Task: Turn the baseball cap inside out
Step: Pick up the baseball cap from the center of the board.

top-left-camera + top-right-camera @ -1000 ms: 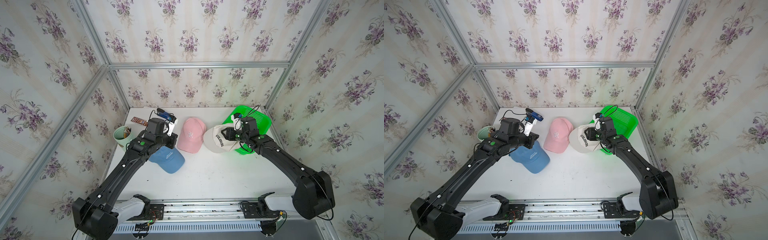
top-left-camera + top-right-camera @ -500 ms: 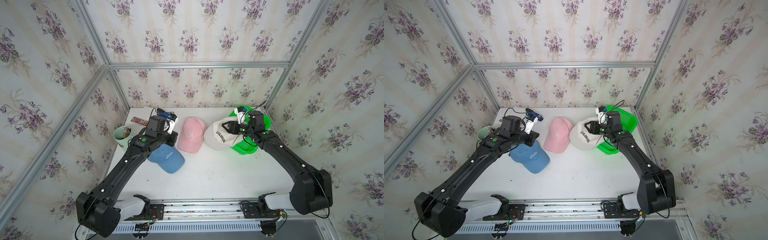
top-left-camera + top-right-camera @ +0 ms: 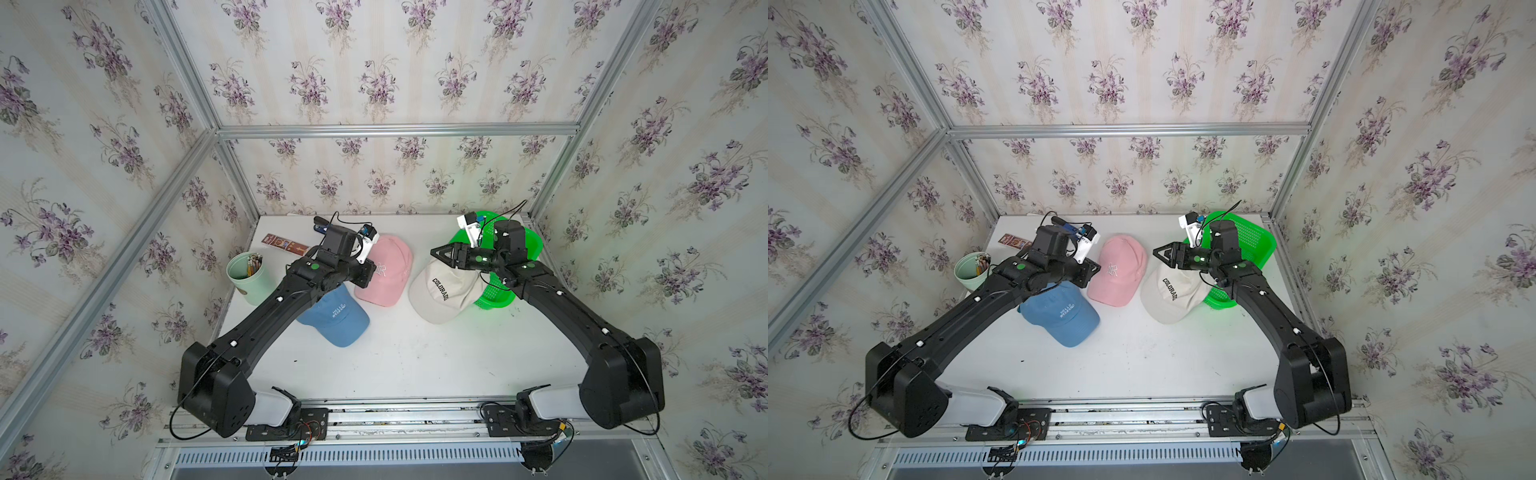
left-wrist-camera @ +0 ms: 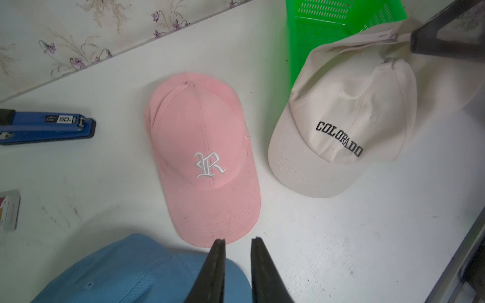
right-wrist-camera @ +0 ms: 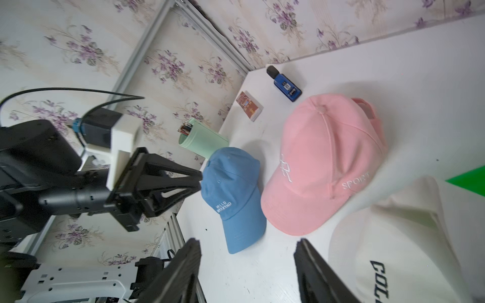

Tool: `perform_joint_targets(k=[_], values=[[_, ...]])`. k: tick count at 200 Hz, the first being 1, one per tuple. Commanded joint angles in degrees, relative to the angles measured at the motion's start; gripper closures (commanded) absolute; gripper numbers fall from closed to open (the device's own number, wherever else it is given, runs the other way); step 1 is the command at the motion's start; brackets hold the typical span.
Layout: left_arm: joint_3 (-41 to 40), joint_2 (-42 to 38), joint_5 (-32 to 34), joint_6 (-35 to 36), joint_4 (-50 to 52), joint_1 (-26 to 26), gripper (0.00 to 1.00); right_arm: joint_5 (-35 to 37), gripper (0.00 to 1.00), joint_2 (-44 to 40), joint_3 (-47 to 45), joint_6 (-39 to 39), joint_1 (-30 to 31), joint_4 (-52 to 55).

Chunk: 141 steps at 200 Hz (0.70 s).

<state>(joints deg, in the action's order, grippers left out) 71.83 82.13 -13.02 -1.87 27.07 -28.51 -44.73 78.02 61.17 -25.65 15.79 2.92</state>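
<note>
White cap (image 3: 442, 291), prob. the target, lies brim twd front, rear against basket (image 3: 530, 245), just under R gripper (image 3: 435, 252); jaws wide, empty. L gripper (image 4: 238, 240), barely parted, empty, is over blue cap (image 4: 136, 272).

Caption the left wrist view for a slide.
Left gripper, slightly open, above blue cap, facing pink cap and cream cap.

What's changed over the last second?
The right end effector rose from the rear of the cream cap and moved toward the pink cap; it is open, gripping nothing. The cream cap shifted slightly frontward, rear overlapping the green basket. The left end effector edged toward the pink cap. The pink cap and blue cap stayed put.
</note>
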Motion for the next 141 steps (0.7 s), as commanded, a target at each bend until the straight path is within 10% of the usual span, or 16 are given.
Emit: perform_joint_targets(k=[1,42,54,141], values=[[1.5,1.5,3.2,1.9,-2.1,-3.1,0.7,7.6,0.36,-1.6,2.1,2.1,-0.1,4.5],[0.1,0.3,3.5,2.9,-4.4,-5.1,0.46,29.1,0.34,-4.0,5.1,12.1,-0.1,19.1],[-1.3,-0.7,5.1,3.6,-6.3,-5.1,0.0,31.3,0.33,-5.8,5.1,13.5,-0.1,20.8],[4.0,-3.4,4.3,-2.6,-0.3,4.9,0.01,41.0,0.22,-3.6,8.3,21.4,3.4,31.0]])
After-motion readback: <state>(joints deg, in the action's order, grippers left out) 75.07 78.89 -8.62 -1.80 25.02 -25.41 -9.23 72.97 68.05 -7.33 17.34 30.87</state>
